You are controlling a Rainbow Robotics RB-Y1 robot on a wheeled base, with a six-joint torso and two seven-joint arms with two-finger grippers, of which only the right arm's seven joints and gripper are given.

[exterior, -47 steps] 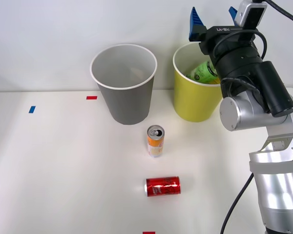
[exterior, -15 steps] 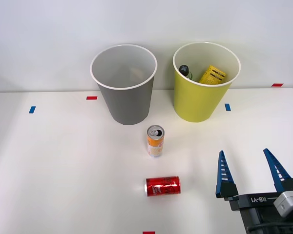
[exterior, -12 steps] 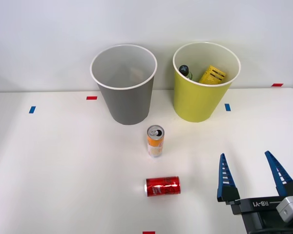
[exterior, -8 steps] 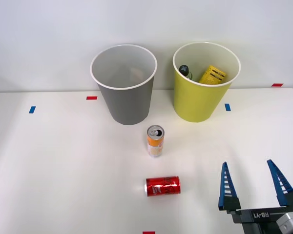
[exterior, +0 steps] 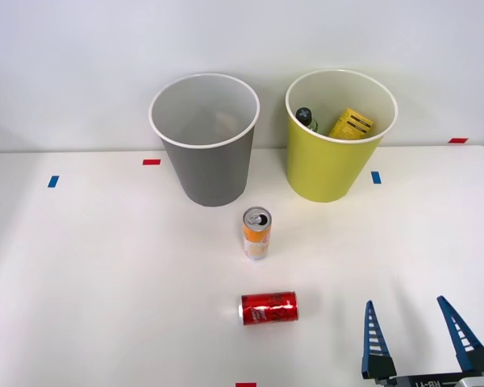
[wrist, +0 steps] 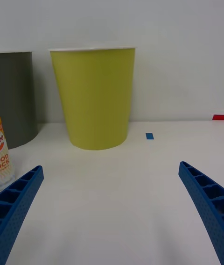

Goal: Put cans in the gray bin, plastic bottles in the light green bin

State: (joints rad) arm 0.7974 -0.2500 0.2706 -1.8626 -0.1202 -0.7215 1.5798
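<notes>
An orange-and-white can (exterior: 256,233) stands upright mid-table, its edge also in the wrist view (wrist: 3,153). In front of it a red can (exterior: 269,308) lies on its side. The gray bin (exterior: 204,139) (wrist: 16,98) stands at the back. Beside it the light green bin (exterior: 340,137) (wrist: 95,98) holds a green plastic bottle (exterior: 306,118) with a black cap and a yellow item. My right gripper (exterior: 412,333) (wrist: 112,197) is open and empty at the table's near right, to the right of the red can.
Small red tape marks (exterior: 151,162) and blue tape marks (exterior: 376,177) dot the white table. A white wall stands close behind the bins. Open tabletop lies between my gripper and the cans.
My right arm has come away from over the light green bin, leaving the bottle inside, and dropped low to the near right. Over the last second it sank further toward the front edge.
</notes>
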